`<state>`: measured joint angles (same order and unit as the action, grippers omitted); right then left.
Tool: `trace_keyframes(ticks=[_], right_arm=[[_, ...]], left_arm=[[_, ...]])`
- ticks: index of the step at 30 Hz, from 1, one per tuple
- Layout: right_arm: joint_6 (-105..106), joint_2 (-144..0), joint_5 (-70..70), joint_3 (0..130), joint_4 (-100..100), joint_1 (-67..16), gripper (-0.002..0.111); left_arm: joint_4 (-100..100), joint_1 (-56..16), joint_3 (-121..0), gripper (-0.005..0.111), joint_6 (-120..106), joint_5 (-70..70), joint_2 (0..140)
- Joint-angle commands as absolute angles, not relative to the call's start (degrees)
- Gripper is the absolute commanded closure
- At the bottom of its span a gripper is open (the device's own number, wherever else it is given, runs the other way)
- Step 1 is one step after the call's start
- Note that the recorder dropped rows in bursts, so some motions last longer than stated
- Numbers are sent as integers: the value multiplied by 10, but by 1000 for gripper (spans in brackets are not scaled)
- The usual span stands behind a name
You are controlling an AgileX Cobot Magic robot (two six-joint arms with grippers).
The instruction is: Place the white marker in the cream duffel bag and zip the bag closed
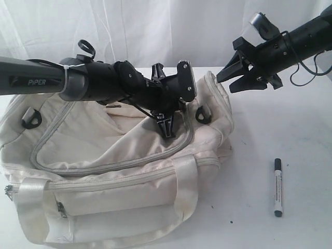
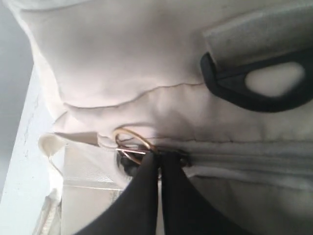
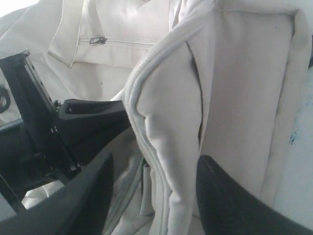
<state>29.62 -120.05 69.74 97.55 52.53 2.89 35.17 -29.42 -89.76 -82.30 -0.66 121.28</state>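
You've got the cream duffel bag sitting on its base, front pocket facing the camera. The top panel sags in, with the grey zip curving round it. Its little metal zip pull ring sits near a black strap ring. Your white marker, black at both ends, lies flat on the table, apart from the bag's right end.
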Motion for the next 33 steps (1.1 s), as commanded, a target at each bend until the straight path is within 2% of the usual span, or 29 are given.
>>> trace_keyframes(ticks=[1, 7, 17, 22, 30, 33], right_arm=[[308, -1195, 700, 972, 532, 29, 60], [308, -1195, 700, 972, 532, 29, 60], [313, -1195, 700, 972, 533, 27, 59], [365, -1196, 692, 972, 520, -7, 47], [366, -1206, 634, 972, 510, -18, 47], [322, -1230, 616, 972, 515, -22, 56]], left_arm=[[361, -294, -916, 107, -818, 0, 1211], [361, -297, -931, 107, -806, -38, 1183], [359, -300, -931, 107, -731, -260, 1120], [359, -300, -931, 107, -730, -353, 1116], [360, -300, -931, 107, -730, -373, 1106], [360, -300, -931, 107, -704, -410, 1106]])
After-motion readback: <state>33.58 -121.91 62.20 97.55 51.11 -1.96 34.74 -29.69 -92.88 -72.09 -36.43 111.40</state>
